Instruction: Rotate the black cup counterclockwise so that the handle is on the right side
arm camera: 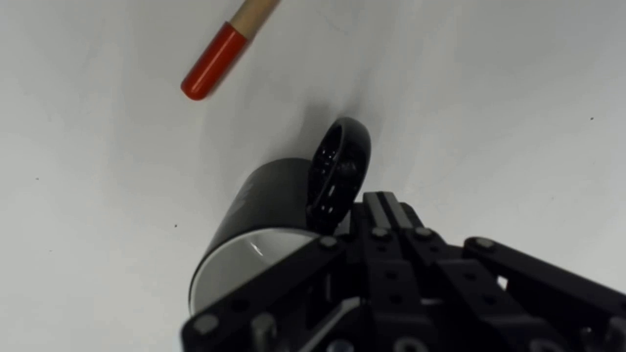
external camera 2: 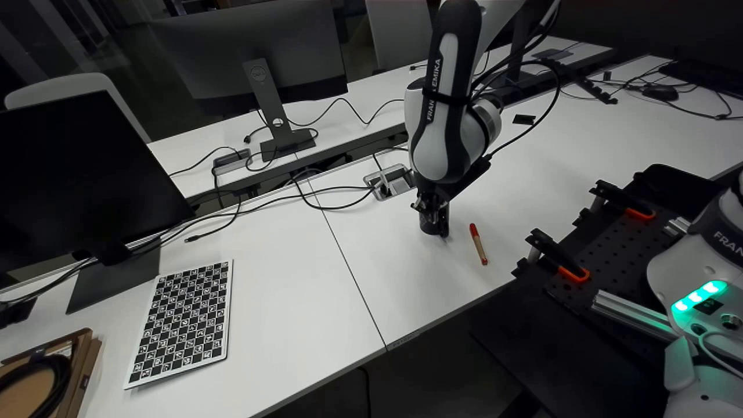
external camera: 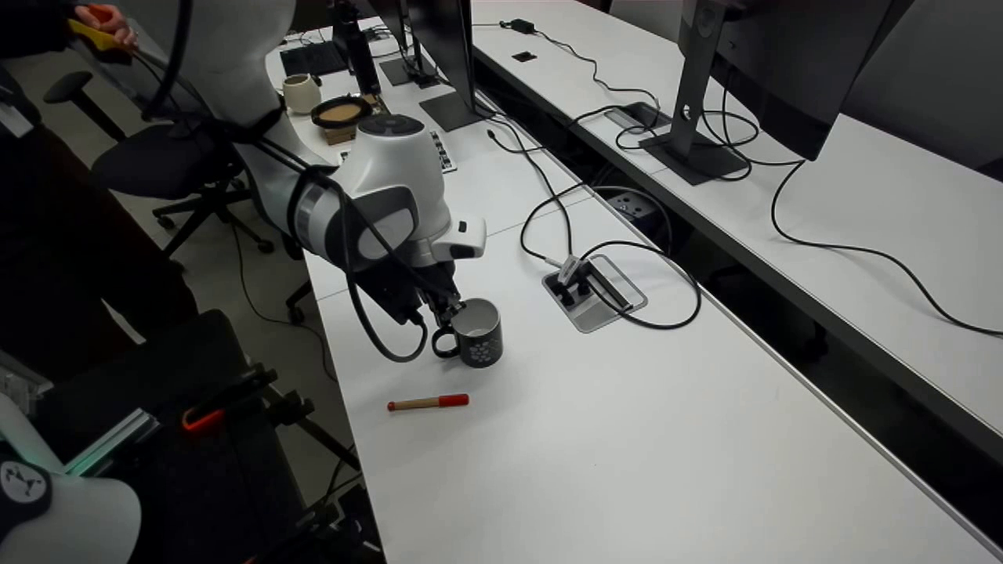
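Observation:
The black cup (external camera: 486,349) stands upright on the white table, its pale inside visible from above in the wrist view. Its handle (arm camera: 345,168) is a glossy dark loop; in an exterior view the handle (external camera: 444,343) sticks out toward the near-left table edge. My gripper (arm camera: 386,195) is shut, its two pads meeting with nothing between them. The fingers are beside the handle, on its right in the wrist view, and part of the linkage covers the cup's rim there. Whether fingers and handle touch, I cannot tell. Another exterior view has the cup (external camera 2: 429,227) partly behind the gripper.
A red-and-wood pen (external camera: 429,402) lies on the table close to the cup. A cable socket box (external camera: 595,294) with looping black cables is set in the table behind. Clamps (external camera 2: 557,255) line the robot's base mount. A checkered board (external camera 2: 183,322) lies farther along the table.

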{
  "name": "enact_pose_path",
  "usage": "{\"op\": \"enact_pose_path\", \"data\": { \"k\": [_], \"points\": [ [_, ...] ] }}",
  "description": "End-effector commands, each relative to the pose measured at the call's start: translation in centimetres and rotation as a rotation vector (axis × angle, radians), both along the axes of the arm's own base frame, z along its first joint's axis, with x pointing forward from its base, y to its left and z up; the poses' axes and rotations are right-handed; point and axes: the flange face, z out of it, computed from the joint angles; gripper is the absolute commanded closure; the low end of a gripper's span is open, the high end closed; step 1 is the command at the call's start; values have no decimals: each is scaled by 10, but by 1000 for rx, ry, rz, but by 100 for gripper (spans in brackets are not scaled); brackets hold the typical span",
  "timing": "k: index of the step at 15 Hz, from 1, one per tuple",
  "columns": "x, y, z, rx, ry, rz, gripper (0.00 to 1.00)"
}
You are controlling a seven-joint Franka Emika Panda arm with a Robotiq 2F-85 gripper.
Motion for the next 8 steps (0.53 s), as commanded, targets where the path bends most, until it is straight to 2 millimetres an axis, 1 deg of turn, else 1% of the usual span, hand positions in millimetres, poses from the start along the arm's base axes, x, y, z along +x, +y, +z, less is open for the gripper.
{"op": "enact_pose_path", "data": {
  "k": [1, 8],
  "points": [
    [-8, -9, 8, 8, -10, -28, 100],
    [-13, -19, 5, 4, -2, -53, 100]
  ]
}}
